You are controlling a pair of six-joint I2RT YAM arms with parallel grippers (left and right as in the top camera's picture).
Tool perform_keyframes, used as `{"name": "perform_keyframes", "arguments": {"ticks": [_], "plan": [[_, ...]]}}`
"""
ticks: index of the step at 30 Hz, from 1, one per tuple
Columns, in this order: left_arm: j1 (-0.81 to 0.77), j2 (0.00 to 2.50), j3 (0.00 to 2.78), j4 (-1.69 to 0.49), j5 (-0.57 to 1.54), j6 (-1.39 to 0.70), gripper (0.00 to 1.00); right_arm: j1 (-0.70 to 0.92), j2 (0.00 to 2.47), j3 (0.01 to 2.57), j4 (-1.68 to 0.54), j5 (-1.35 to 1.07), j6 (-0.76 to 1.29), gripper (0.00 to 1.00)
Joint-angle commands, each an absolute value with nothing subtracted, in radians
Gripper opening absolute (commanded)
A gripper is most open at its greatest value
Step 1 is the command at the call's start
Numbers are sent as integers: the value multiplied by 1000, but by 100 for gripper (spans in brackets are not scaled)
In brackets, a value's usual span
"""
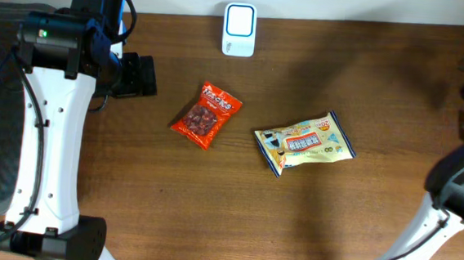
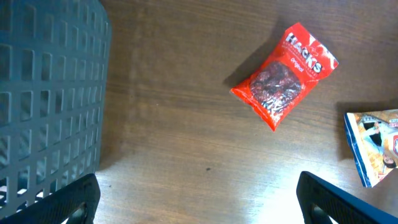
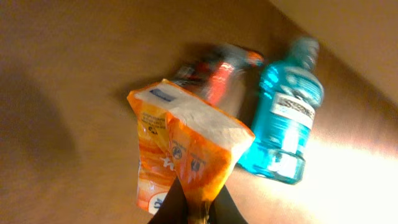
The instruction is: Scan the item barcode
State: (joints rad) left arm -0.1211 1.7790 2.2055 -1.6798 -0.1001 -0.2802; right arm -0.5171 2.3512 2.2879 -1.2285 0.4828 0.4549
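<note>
Right gripper (image 3: pixel 194 208) tight on orange packet (image 3: pixel 186 146)

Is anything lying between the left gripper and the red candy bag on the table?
Nothing visible. Only bare table lies between the left gripper, jaws open, and the red candy bag; the yellow snack bag sits beyond it.

You see three snack packets: red packet (image 1: pixel 207 114), yellow packet (image 1: pixel 305 142), orange packet (image 3: pixel 186 149). Add one white scanner (image 1: pixel 239 29), one blue bottle (image 3: pixel 283 118), one grey basket (image 2: pixel 50 93), one blurred reddish thing (image 3: pixel 214 68).
</note>
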Motion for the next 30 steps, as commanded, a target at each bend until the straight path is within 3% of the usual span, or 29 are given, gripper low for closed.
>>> {"name": "perform_keyframes", "arguments": {"ticks": [1, 6, 7, 9, 10, 13, 16, 18, 20, 21, 26, 27, 28, 30], "plan": [[-115, 1773, 2205, -1678, -90, -287, 99, -626, 2363, 2286, -1256, 382, 488, 4], [-115, 1773, 2205, -1678, -91, -287, 99, -704, 2363, 2281, -1248, 340, 487, 6], [-115, 1773, 2205, -1678, -91, -287, 99, -701, 2363, 2281, -1239, 340, 487, 13], [-115, 1773, 2205, -1678, -90, -287, 99, -701, 2363, 2281, -1237, 340, 488, 40], [-115, 1773, 2205, -1678, -90, -287, 99, -701, 2363, 2281, -1237, 340, 488, 49], [-115, 1773, 2205, -1678, -91, -287, 99, -701, 2363, 2280, -1248, 339, 487, 59], [-115, 1773, 2205, -1678, -91, -287, 99, -698, 2363, 2280, -1250, 168, 420, 61], [-115, 1773, 2205, -1678, -91, -287, 99, -686, 2363, 2280, -1250, -81, 319, 61], [-115, 1773, 2205, -1678, -91, -287, 99, -644, 2363, 2280, -1282, -461, 72, 62], [-115, 1773, 2205, -1678, -91, -287, 99, -624, 2363, 2280, -1307, -523, 14, 62], [-115, 1773, 2205, -1678, -91, -287, 99, -384, 2363, 2280, -1482, -528, -164, 62], [-115, 1773, 2205, -1678, -91, -287, 99, -333, 2363, 2280, -1481, -480, -163, 69], [-115, 1773, 2205, -1678, -91, -287, 99, -271, 2363, 2280, -1483, -445, -136, 68], [-115, 1773, 2205, -1678, -91, -287, 99, -202, 2363, 2278, -1509, -432, -116, 54]]}}
